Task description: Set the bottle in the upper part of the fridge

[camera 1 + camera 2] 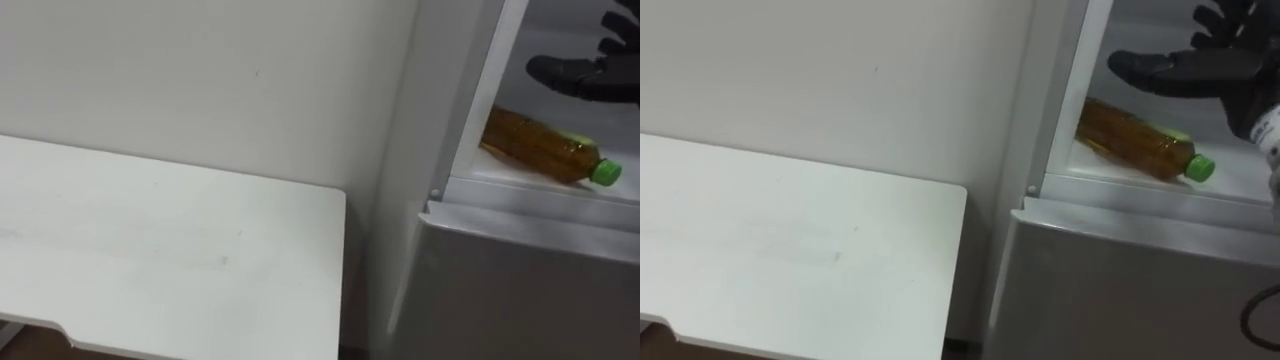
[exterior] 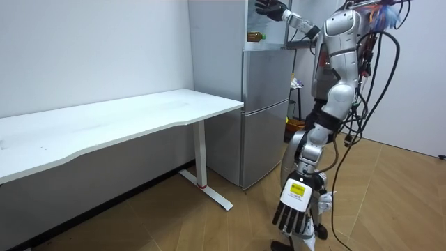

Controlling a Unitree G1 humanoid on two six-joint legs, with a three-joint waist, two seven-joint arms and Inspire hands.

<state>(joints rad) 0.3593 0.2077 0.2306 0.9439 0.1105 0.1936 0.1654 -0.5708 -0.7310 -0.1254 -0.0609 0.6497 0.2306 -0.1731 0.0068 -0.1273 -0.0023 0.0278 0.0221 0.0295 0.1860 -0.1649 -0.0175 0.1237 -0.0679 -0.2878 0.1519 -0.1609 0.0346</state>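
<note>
An amber bottle (image 1: 540,145) with a green cap lies on its side on the white floor of the upper fridge compartment (image 1: 500,178), cap pointing to the right. My right hand (image 1: 585,72) hovers just above and behind it inside the compartment, fingers straight and open, apart from the bottle. In the room view I stand in front of the fridge (image 2: 265,104) with the right arm raised into the top section; the bottle (image 2: 255,35) shows there as well. My left hand (image 2: 296,209) hangs low at my side, fingers relaxed.
The grey lower fridge door (image 1: 520,290) is closed beneath the open compartment. A white table (image 1: 150,250) stands along the wall to the left of the fridge, with a narrow gap between them.
</note>
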